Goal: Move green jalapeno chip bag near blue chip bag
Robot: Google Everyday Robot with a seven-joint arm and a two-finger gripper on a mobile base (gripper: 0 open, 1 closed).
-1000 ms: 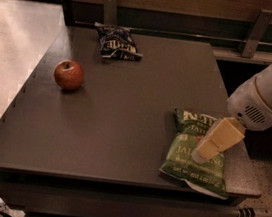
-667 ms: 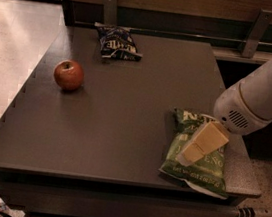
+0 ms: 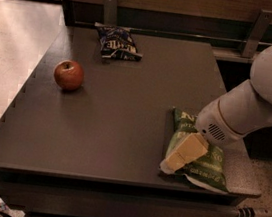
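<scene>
Foil and air should make the green jalapeno chip bag (image 3: pixel 209 167) light, crinkly, slippery and crushable, so a crimped end seam looks the safest hold. It lies flat on the tabletop (image 3: pixel 123 129), well right of the red apple (image 3: pixel 69 75) and nearer the front. The end effector (image 3: pixel 182 155) hangs over its apple-side edge; spread or pinching, I cannot tell. The blue chip bag (image 3: pixel 117 42) lies behind the apple.

**Covered, cropped, unreadable**

At the front right corner of the worktop (image 3: pixel 123 129), claw (image 3: pixel 184 155) low over the green jalapeno chip bag (image 3: pixel 208 167), covering its middle and most of its lettering. Arm (image 3: pixel 258 97) cropped by the right edge of view. Near the back edge, lettering on the blue chip bag (image 3: pixel 117 42) too blurred to read.
</scene>
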